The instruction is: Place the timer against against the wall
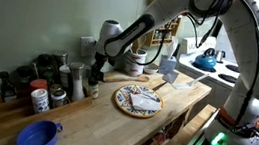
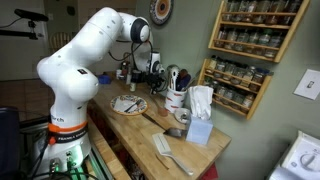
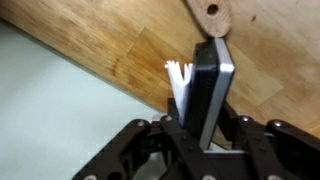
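end effector (image 3: pixel 205 128) clamped on the timer (image 3: pixel 212 80), held edge-on over the counter (image 3: pixel 110 35) (pale side away from the wall (image 3: pixel 50 110)), likely so it can be stood flush there

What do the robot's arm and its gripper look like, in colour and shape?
The arm is glossy white, made of thick rounded links with dark joints; small dark lettering marks its base. Thin dark cables hang beside it. The gripper is black, with angular linked fingers.
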Tool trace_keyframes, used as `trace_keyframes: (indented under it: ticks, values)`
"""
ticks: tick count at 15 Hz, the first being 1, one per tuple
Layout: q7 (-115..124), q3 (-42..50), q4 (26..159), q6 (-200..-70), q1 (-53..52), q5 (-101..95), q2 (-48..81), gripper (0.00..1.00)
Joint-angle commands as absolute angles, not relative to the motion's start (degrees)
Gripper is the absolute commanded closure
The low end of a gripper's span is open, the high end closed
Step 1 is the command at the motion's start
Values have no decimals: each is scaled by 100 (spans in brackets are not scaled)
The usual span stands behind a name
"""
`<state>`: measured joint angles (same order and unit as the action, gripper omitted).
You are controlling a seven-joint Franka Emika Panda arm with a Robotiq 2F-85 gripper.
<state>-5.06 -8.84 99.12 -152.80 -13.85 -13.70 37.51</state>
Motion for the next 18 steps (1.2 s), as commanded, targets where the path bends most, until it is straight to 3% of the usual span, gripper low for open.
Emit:
trace_keyframes:
  ticks: [1, 3, 5, 18]
  values:
    - [-880, -1151, 10282, -15364, -1071, -941, 3510, 22]
    - [-943, -1213, 10366, -15347, -971, -779, 3438, 7]
    - [-856, -1159, 10486, -15365, -956, -695, 3335, 0]
    - [-553, -1318, 11649, -15414, -1295, -638, 2351, 0]
